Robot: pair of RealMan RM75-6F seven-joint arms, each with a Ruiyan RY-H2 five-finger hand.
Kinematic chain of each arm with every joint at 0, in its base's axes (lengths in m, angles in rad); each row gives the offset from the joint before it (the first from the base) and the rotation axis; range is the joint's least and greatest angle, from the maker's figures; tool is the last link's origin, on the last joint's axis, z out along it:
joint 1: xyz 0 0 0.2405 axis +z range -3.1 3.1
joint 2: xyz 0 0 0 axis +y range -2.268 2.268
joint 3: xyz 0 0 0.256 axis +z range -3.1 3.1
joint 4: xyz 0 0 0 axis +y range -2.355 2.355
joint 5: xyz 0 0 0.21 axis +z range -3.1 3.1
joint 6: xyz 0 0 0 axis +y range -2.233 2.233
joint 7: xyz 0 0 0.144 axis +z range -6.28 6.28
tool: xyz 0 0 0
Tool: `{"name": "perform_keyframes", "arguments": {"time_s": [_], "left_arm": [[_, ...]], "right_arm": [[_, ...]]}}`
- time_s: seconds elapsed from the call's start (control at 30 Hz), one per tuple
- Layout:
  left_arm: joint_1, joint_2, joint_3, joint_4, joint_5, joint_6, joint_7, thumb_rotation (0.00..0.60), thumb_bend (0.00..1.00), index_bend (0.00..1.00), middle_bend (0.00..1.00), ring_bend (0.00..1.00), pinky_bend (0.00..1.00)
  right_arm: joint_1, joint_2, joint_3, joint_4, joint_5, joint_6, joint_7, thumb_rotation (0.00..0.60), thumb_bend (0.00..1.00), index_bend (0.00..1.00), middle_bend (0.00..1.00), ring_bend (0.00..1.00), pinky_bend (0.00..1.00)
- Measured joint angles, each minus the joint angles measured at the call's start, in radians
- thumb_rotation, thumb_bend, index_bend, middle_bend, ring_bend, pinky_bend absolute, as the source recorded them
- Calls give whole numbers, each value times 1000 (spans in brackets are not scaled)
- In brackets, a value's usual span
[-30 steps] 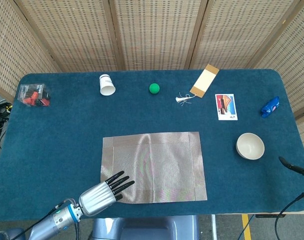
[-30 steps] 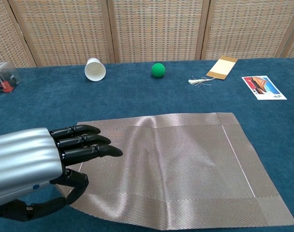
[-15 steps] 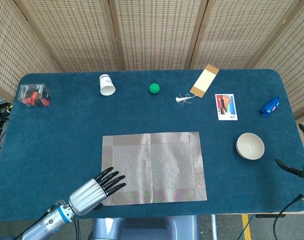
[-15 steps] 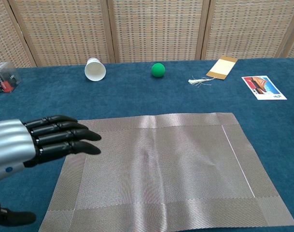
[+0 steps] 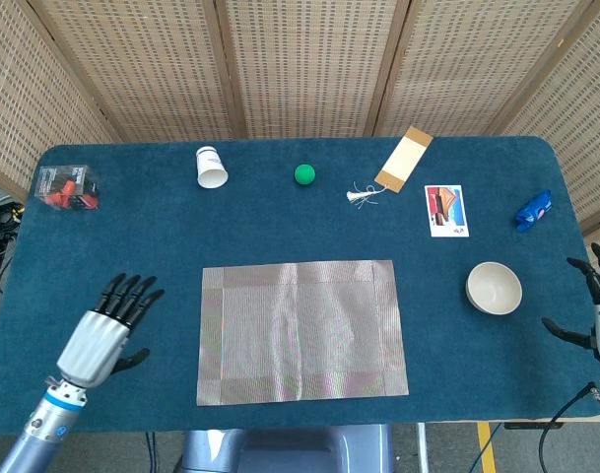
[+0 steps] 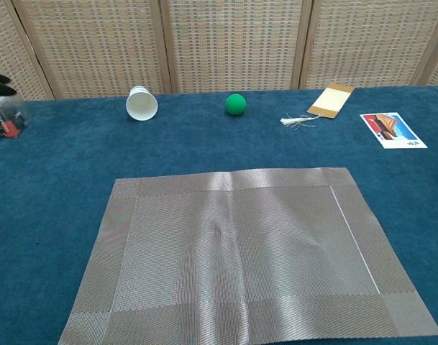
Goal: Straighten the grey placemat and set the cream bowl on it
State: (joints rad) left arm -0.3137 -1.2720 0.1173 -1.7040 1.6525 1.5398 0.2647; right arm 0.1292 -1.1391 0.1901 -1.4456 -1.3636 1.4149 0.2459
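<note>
Two things matter for the task: the grey placemat, lying flat and square to the counter's near edge, and the cream bowl, standing upright on the blue counter well to the right of the placemat, clear of its edge. The placemat looks thin, woven and limp; a faint ripple runs down its middle, so it would likely crease or slide if pushed from one corner, and pressing flat with the palm should suit it better than pinching. The bowl appears rigid, smooth and probably ceramic, so breakable and somewhat slippery; its rim is the natural place to take hold, thumb inside and fingers outside, or cupped from the side wall.

Left of the placemat, the left hand hovers palm down, holding nothing, its dark fingers spread apart and pointing away from the robot, the forearm trailing toward the near corner. Right of the bowl, at the frame's edge, the right hand is only partly visible, fingers apart and empty, not touching the bowl.
</note>
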Motion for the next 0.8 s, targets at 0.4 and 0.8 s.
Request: {"name": "perform_keyframes", "arguments": {"time_s": [0.4,0.8], "left_arm": [[44,24,-33,44,-16,4,-81,600,109,117,0,0,0],[53,29,-78,57,-49,-31,-113,600,109,126,0,0,0]], "right_arm": [[68,-117,-22,107,86,-146,-217,600,212,425,71,0,0],[135,-265,-20,296,137,-260,-231,600,263,459,85,0,0]]}}
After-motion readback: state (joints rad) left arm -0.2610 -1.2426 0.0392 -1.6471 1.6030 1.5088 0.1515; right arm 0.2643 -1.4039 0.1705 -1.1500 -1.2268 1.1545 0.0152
